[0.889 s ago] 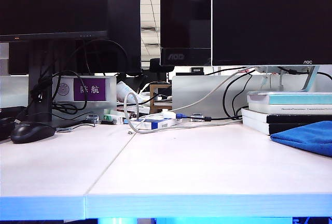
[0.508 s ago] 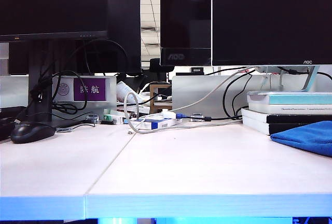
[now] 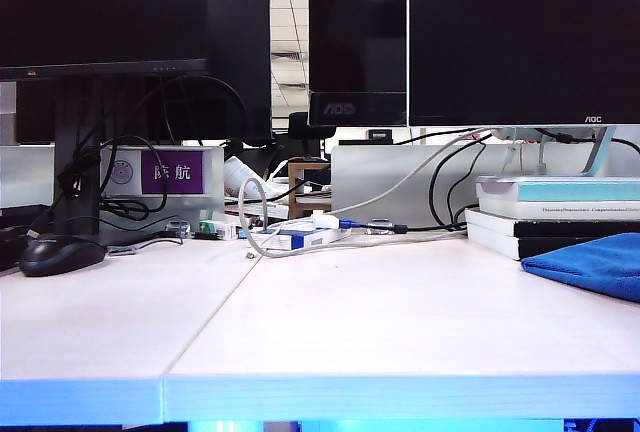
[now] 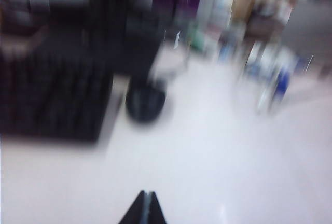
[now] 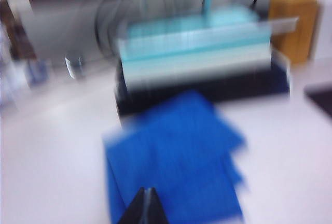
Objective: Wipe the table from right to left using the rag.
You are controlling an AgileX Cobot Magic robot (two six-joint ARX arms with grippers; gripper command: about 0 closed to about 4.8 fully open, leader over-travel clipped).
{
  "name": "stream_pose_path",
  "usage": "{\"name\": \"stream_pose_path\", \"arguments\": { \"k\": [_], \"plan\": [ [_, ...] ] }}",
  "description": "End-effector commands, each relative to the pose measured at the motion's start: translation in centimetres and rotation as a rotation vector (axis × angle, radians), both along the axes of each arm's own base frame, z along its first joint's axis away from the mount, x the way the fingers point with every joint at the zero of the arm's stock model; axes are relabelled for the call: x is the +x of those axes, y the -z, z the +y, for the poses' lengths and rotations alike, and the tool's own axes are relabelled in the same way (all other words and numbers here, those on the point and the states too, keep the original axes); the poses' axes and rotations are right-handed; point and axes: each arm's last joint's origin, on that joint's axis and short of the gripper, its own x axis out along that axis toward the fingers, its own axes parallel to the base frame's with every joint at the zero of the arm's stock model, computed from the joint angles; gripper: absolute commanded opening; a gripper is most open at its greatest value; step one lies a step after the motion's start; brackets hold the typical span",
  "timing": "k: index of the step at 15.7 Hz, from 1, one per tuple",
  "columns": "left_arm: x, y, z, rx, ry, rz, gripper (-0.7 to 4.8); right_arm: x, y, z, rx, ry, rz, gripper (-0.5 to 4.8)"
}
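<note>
A: Noting the start of the job. The rag (image 3: 590, 265) is lying folded at the far right of the table (image 3: 380, 322), about three o'clock from the desk's middle, just in front of the stack of books (image 3: 555, 214). Nothing is touching it.

B: Are the arms showing from where you are standing?

A: Not in the exterior view. Only the wrist views are giving them. The right gripper (image 5: 146, 197) is hanging above the rag (image 5: 174, 156), fingertips pressed together, holding nothing. The left gripper (image 4: 145, 203) is sitting over bare table (image 4: 218, 172), tips also meeting in a narrow point, with the black mouse (image 4: 146, 102) beyond it at roughly twelve o'clock. Both wrist pictures are blurred, so I am not pressing the detail.

B: So which step is in hand?

A: I am judging it as the approach, with no wiping done yet. The right gripper is needing to spread its fingers, drop onto the cloth and pinch a fold, then drag toward nine o'clock across the seam (image 3: 215, 317).

B: Risks?

A: The cables (image 3: 300, 242) at the back and the mouse (image 3: 60, 253) on the left are sitting near the sweep's far end.
</note>
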Motion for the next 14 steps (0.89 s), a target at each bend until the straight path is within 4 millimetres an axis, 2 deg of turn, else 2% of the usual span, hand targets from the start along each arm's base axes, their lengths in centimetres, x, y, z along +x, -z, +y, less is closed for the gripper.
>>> {"name": "stream_pose_path", "arguments": {
  "k": [1, 4, 7, 11, 13, 14],
  "plan": [
    [-0.7, -2.7, 0.0, -0.025, -0.008, -0.087, -0.06, -0.8, -3.3, -0.2, 0.023, 0.044, -0.134, -0.01],
    [-1.4, -5.7, 0.2, -0.029, -0.065, -0.159, -0.06, -1.7, -5.8, -0.3, 0.031, 0.076, -0.213, -0.01],
    [-1.4, -9.7, 0.2, -0.028, -0.077, -0.184, -0.06, -2.6, -8.9, -0.3, 0.035, 0.075, -0.279, -0.01],
    [0.9, -16.7, 0.2, -0.027, -0.06, -0.173, -0.06, -2.3, -14.2, -0.5, 0.046, 0.147, -0.304, -0.01],
    [2.4, -20.9, 0.0, -0.027, 0.006, -0.177, -0.06, -1.0, -17.3, -0.5, 0.048, 0.146, -0.327, -0.01],
    [2.9, -22.2, -0.1, -0.027, 0.037, -0.168, -0.06, -0.3, -18.4, -0.4, 0.045, 0.133, -0.33, -0.01]
  ]
}}
